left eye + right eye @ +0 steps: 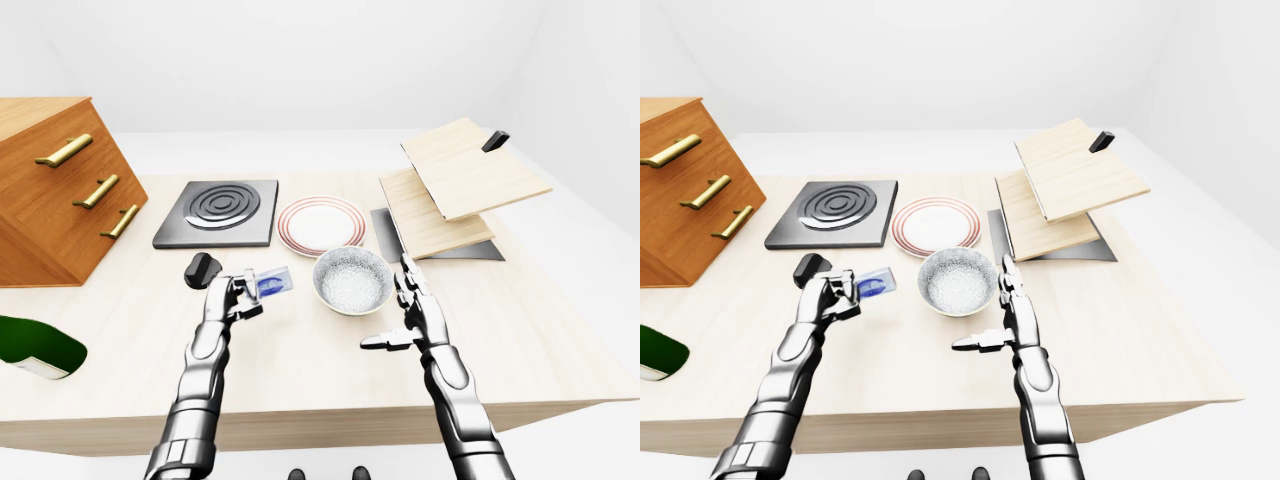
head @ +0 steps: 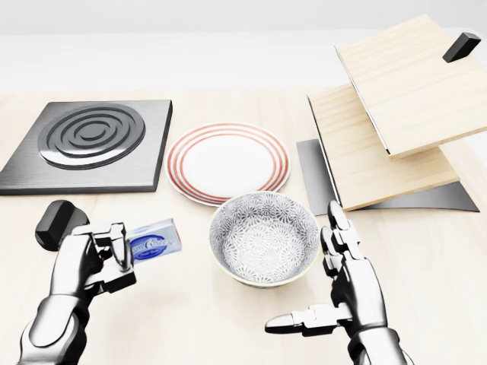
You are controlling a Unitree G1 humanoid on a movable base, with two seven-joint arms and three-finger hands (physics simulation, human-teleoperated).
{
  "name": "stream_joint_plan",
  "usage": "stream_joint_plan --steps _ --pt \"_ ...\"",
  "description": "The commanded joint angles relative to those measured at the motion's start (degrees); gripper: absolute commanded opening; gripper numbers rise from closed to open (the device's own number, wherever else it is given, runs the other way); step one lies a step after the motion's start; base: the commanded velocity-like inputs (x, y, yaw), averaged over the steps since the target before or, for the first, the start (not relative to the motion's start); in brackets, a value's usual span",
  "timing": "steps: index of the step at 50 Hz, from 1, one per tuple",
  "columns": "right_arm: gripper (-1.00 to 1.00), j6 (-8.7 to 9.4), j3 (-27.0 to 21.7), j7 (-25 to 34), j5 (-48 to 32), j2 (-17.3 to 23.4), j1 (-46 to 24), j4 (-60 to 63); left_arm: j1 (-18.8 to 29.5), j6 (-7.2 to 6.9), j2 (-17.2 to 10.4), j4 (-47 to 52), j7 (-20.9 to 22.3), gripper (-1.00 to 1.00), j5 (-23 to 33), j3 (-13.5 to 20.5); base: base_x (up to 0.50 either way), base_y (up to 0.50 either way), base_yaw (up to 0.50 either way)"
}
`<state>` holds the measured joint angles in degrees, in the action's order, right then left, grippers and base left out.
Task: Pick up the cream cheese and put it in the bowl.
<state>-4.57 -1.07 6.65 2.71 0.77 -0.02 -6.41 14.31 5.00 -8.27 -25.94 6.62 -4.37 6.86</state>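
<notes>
The left hand (image 2: 95,258) grips the cream cheese (image 2: 154,240) in closed fingers, raised off the table (image 2: 190,312), left of the bowl (image 2: 264,237). The right hand (image 2: 346,293) hovers open-fingered, empty, just right of the bowl.

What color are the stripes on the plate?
Red rings on the white plate, clearest in the head view.
</notes>
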Motion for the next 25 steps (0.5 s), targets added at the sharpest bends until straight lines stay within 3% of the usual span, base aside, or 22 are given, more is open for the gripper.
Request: stream_joint_plan --steps 1,7,12,25 --pt "1.00 -0.43 -0.72 0.03 0.99 0.11 -0.91 -1.66 6.33 0.00 -2.31 13.79 -0.02 -1.00 2.55 1.88 0.00 0.00 0.00" --pt "1.00 -0.43 -2.26 -0.38 3.30 0.43 -1.75 -1.93 13.10 0.00 -3.30 12.87 -0.48 -1.00 4.98 1.00 0.00 0.00 0.00" --pt "1.00 -0.43 -3.39 -1.58 4.56 0.80 -2.12 -1.63 16.40 0.00 -2.15 9.00 0.10 -1.00 7.28 -0.98 0.00 0.00 0.00" --pt "1.00 -0.43 -4.93 -2.61 7.41 1.55 -2.68 -2.15 17.04 0.00 4.32 8.08 2.20 -1.00 19.65 -7.18 0.00 0.00 0.00"
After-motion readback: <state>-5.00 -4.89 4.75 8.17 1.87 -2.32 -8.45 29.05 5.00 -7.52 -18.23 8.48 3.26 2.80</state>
